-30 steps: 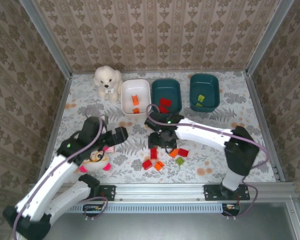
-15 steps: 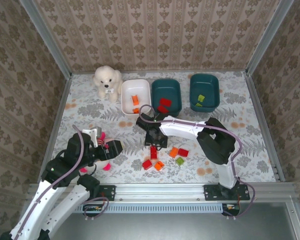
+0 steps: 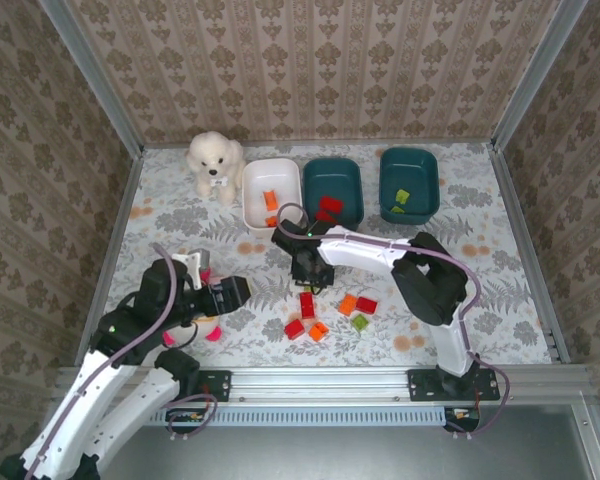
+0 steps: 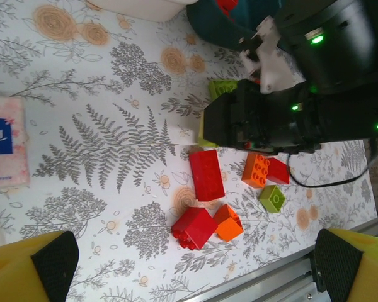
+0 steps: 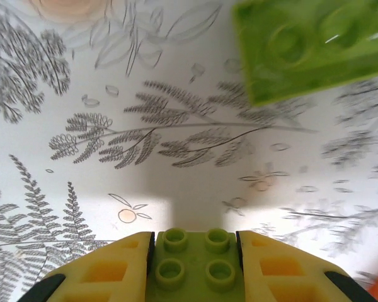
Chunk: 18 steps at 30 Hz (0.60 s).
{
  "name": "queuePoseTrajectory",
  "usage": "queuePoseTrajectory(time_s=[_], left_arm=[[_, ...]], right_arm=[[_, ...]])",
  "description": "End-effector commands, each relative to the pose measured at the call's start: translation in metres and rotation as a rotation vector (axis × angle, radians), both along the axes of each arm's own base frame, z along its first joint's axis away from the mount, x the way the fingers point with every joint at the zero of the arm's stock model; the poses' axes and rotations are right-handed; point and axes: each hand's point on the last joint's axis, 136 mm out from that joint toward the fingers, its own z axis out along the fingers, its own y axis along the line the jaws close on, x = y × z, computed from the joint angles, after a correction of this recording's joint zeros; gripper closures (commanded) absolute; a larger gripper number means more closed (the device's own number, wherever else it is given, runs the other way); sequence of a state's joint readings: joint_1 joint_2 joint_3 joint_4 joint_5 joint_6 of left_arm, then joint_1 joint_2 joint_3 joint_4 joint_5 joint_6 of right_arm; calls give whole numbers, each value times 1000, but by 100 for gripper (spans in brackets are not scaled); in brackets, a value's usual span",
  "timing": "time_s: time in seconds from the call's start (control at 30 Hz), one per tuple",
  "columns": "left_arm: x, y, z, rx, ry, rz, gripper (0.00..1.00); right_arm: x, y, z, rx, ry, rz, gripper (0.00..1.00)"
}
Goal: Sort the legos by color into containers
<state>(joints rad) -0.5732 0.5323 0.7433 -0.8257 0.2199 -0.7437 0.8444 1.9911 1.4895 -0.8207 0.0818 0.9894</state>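
Flowered worktop (image 3: 160,220) from above: right pincer (image 3: 311,270) sits low, just near-side of the white plastic bin (image 3: 248,200). Left wrist: left pincer (image 4: 189,270) wide open, empty. Right wrist: right pincer clamps a small lime-green plastic brick (image 5: 195,255); its smooth sides could slip when lifted.

Floral-print table (image 3: 500,300): white bin (image 3: 258,180), two teal bins (image 3: 307,195), plush dog (image 3: 215,162), loose legos (image 3: 307,305), pink card (image 4: 6,151).

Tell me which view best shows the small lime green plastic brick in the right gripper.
Right wrist: the lime green four-stud brick sits clamped between the right gripper's yellow fingers, studs clear. Left wrist gives perhaps a thin lime edge; in top external the gripper covers it.
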Motion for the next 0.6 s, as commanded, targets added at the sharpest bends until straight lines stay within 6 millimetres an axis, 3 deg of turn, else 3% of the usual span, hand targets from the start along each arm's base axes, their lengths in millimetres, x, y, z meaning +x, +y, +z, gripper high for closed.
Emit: queuePoseTrajectory(time_s=[0.0,0.1,0.2,0.3,0.37,0.57], left_arm=[[19,-22,7,-49,-21,-42,0],[39,-43,13,-40,-42,-85,0],[61,-66,14,-14,-49,-123,0],[81,-92,16,-9,-56,-156,0],[93,-108,17,-4,-60,-175,0],[119,-147,20,19,-67,-229,0]], right_arm=[[33,-51,77,-22,-163,-25,80],[58,-112,113,-65,-235,-66,79],[83,-174,129,-97,-256,-126,78],[108,-224,125,-110,-239,-191,79],[125,-246,118,-104,-227,-224,79],[173,-281,77,-88,-130,-279,80]])
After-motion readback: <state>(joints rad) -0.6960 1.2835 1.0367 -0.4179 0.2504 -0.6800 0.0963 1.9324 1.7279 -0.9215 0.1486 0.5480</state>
